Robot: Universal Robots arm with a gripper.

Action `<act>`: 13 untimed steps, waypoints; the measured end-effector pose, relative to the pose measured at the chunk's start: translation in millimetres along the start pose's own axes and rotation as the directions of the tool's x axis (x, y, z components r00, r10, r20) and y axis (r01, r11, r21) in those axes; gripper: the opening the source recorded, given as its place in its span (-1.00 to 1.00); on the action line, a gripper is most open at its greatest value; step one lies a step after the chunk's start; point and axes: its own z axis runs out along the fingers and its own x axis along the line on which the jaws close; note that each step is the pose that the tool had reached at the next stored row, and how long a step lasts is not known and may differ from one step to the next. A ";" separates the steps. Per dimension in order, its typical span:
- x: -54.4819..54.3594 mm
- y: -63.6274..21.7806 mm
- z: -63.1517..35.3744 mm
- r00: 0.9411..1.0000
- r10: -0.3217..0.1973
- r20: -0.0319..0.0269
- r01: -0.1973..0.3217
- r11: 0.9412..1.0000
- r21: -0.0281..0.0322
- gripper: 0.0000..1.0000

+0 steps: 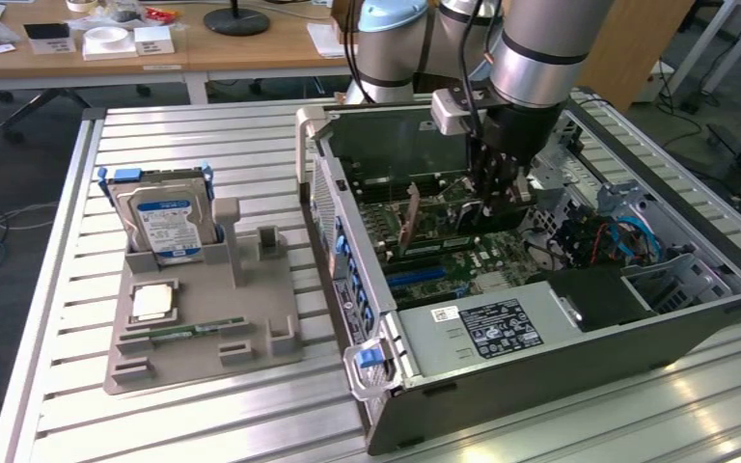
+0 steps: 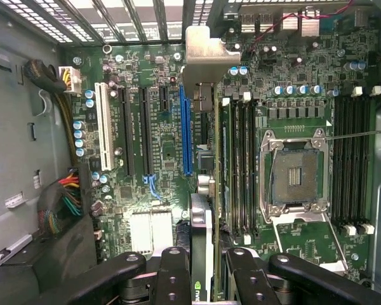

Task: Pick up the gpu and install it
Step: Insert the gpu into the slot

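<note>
My gripper [image 1: 497,198] reaches down into the open computer case [image 1: 538,376] and is shut on the gpu [image 1: 463,220]. In the wrist view the gpu [image 2: 203,213] appears edge-on between my two black fingers [image 2: 175,276], with my gripper [image 2: 206,283] closed around its near end. Its silvery end bracket [image 2: 206,54] points at the case's rear slot openings. The card hangs over the motherboard [image 2: 159,159], just beside the long blue expansion slot [image 2: 186,130] and apart from it.
A grey holder [image 1: 204,318] on the slatted table carries a silver hard drive [image 1: 165,224], a CPU [image 1: 151,302] and a RAM stick [image 1: 197,330]. Inside the case are the open CPU socket [image 2: 296,175], black memory slots [image 2: 352,162] and coloured cables [image 2: 63,197].
</note>
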 end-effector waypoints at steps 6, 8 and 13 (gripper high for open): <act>0.1 0.1 1.9 1.000 0.000 0.000 0.000 1.000 0.000 -0.47; 0.1 0.1 1.9 1.000 0.000 0.000 0.000 1.000 0.000 -0.47; 0.1 0.9 3.0 1.000 0.000 0.000 0.000 1.000 0.000 -0.47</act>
